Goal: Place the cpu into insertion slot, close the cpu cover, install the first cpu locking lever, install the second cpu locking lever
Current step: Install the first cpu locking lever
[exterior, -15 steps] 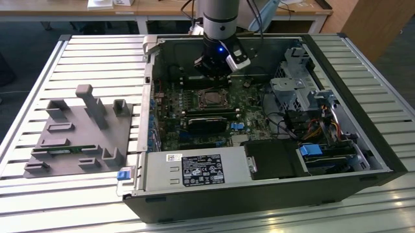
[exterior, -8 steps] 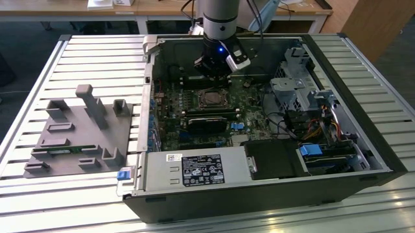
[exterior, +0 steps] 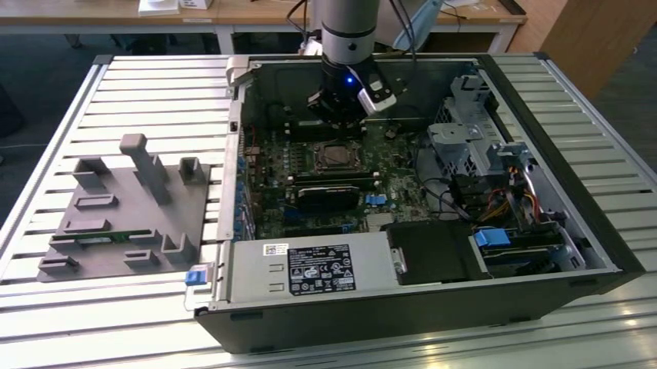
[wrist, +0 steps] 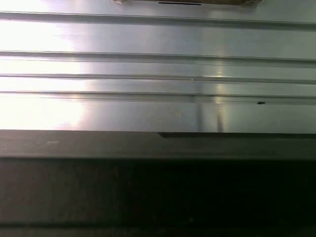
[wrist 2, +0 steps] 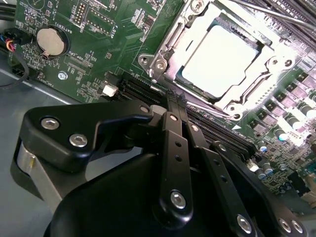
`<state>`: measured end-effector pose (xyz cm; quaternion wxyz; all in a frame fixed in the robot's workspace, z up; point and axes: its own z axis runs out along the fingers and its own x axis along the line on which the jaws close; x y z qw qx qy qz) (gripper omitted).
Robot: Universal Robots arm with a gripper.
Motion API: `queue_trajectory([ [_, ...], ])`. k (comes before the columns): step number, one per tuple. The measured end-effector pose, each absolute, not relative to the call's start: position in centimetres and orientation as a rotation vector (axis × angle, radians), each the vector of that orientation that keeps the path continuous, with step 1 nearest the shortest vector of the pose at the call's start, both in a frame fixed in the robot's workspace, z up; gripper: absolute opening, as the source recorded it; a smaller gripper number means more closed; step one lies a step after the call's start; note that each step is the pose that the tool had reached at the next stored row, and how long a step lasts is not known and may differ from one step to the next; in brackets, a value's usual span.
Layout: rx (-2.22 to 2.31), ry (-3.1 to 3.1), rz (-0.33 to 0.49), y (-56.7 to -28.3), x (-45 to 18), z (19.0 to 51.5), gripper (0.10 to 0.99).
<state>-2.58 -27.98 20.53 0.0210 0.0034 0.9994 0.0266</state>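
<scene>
Hovering low over the green motherboard, the gripper is seen in the second wrist view with its two black fingers pressed together and nothing pinched between them. The tips are held just beside the long black memory slots, near the closer edge of the socket. Just beyond, the cpu is shown lying flat in the insertion slot, its pale metal face bright through the square window of the cpu cover, which appears to be lowered around it. A thin metal rod, judged to be one of the locking levers, is seen on the socket's far side; whether it is latched cannot be told. The placing and the closing are therefore judged done, and the first lever is taken to be the step in hand. That step is judged to call for a steady push with the closed tips along a slim rod and under its hook, with the cpu left undisturbed. In the exterior view the gripper is seen inside the open computer case, which rests on a slatted table beside a grey fixture.
</scene>
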Motion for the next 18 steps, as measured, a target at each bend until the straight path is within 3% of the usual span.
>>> queue_trajectory([
  [18, 0.010, 3.117, 0.044, -27.97, -2.27, 19.74, 0.106],
])
